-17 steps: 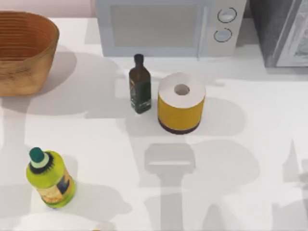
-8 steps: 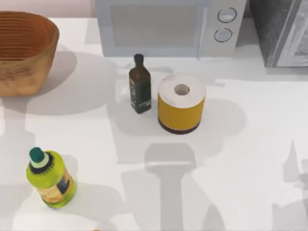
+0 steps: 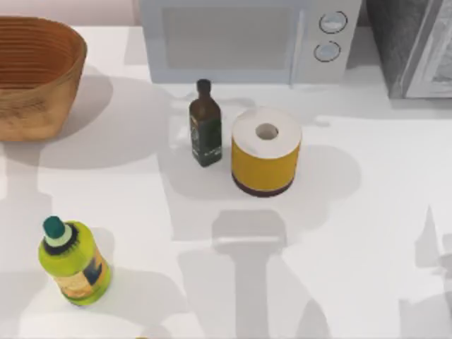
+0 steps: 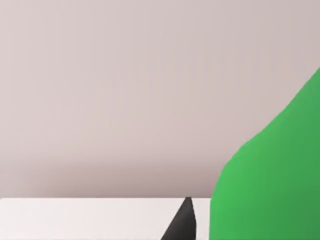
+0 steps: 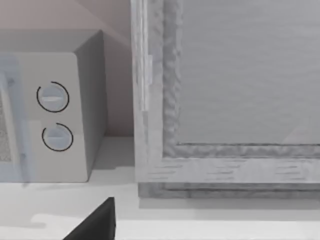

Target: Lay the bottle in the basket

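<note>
**Green bottle close against the left wrist camera, basket at the desk's far left corner**

In the left wrist view the bottle is a broad mass of bright green very near the lens. Its curved outline climbs from beside a dark tip of the left tool towards the upper corner. Neither cap nor label can be seen, so its long axis and the way it points cannot be told. Whether the left tool is clenched on it cannot be told either. Behind them lie a strip of white desk and a plain pale wall.

From above, the orange-brown wicker basket stands upright at the far left of the desk, mouth up. A white microwave sits along the far edge, with a grey cabinet at the far right. In front of the microwave a dark brown bottle stands upright, just beside a yellow-wrapped roll of paper standing on end. A squat yellow-green bottle with a teal cap stands near the front left, well apart from the basket.

The right wrist view shows a dark part of the right tool low over the desk, facing the microwave's two dials and the cabinet's front. Whether this tool is released or clenched cannot be told.
</note>
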Controlling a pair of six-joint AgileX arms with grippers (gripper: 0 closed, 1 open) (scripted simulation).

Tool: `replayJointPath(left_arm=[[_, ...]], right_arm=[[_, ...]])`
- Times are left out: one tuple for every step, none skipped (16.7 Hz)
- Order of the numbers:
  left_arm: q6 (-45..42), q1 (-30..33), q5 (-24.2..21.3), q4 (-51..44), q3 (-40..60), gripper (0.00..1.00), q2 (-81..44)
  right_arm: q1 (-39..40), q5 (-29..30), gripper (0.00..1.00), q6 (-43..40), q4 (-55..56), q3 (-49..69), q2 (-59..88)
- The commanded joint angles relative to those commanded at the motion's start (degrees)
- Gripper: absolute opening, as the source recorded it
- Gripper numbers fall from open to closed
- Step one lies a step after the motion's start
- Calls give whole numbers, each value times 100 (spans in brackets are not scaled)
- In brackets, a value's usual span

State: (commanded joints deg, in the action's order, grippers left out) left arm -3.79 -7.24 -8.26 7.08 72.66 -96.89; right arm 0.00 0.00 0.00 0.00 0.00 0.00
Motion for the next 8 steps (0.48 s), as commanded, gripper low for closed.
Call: replayJointPath(left_arm=[[0, 0, 0, 0, 0, 53, 0], [0, 0, 0, 0, 0, 60, 0], [0, 0, 0, 0, 0, 68, 0], [0, 0, 0, 0, 0, 75, 0], [0, 0, 0, 0, 0, 83, 0], [0, 0, 0, 0, 0, 90, 0], [0, 0, 0, 0, 0, 98, 0], [0, 0, 0, 0, 0, 100, 0]], right_arm=[[0, 0, 100, 0, 0, 0, 0], [0, 0, 100, 0, 0, 0, 0], [0, 0, 100, 0, 0, 0, 0], [0, 0, 100, 0, 0, 0, 0], [0, 0, 100, 0, 0, 0, 0], [0, 0, 100, 0, 0, 0, 0], [0, 0, 100, 0, 0, 0, 0], [0, 0, 100, 0, 0, 0, 0]])
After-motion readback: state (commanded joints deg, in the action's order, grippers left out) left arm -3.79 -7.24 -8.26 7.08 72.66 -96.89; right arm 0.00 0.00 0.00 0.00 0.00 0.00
